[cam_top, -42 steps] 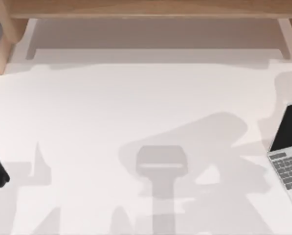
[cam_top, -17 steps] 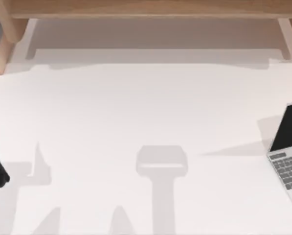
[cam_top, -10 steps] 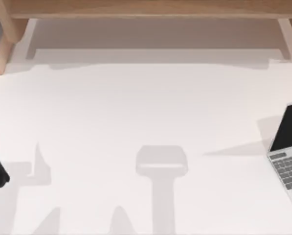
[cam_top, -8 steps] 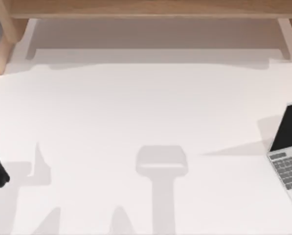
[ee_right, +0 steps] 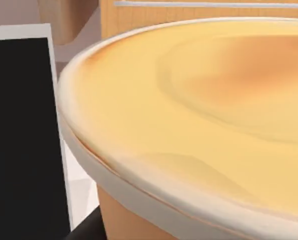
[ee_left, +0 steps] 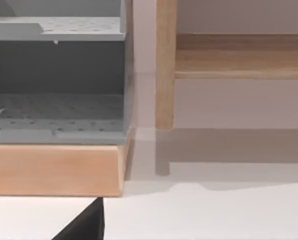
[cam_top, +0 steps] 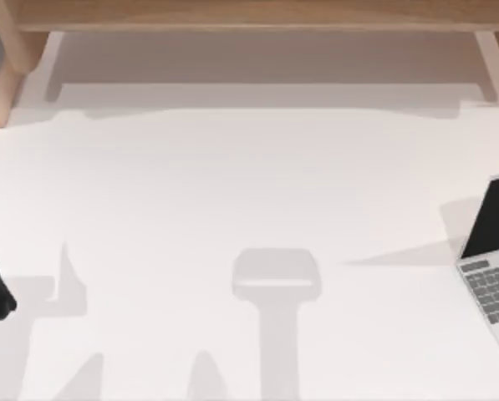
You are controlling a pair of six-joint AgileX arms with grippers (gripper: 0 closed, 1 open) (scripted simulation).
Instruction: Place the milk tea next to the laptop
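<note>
Though the right gripper's state is unclear, the milk tea (ee_right: 198, 115) looks creamy yellow-orange, pale-rimmed.

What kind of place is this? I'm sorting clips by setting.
Likely a rendered office desk: a white table with an open laptop, a wooden shelf, a grey organiser, and milk tea.

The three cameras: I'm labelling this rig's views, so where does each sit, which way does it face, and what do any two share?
Top view: above the table, looking down; the laptop lies at the right edge, and a dark part of the left arm at the left edge.
Left wrist view: low, facing a grey rack on a wooden base and a wooden shelf.
Right wrist view: close on the milk tea.
Shared: the laptop's black screen appears in the top and right wrist views.
</note>
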